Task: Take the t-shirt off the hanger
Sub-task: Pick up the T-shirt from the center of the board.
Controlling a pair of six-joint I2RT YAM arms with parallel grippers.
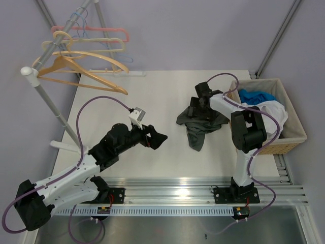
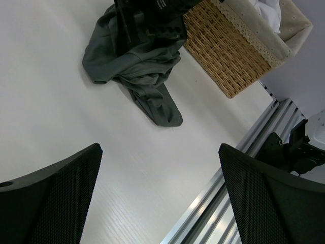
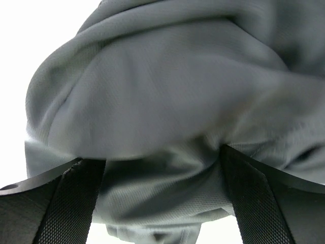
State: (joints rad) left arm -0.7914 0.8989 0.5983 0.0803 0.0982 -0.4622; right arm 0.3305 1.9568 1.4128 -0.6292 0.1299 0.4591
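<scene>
While the t-shirt (image 1: pixel 196 135) lies outside, the basket (image 1: pixel 284 147) holds other clothes (image 1: pixel 256 96).

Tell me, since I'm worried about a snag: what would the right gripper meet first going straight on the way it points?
The grey t-shirt: crumpled cloth fills the view just beyond the open jaws of the right gripper, probably near touching.
</scene>
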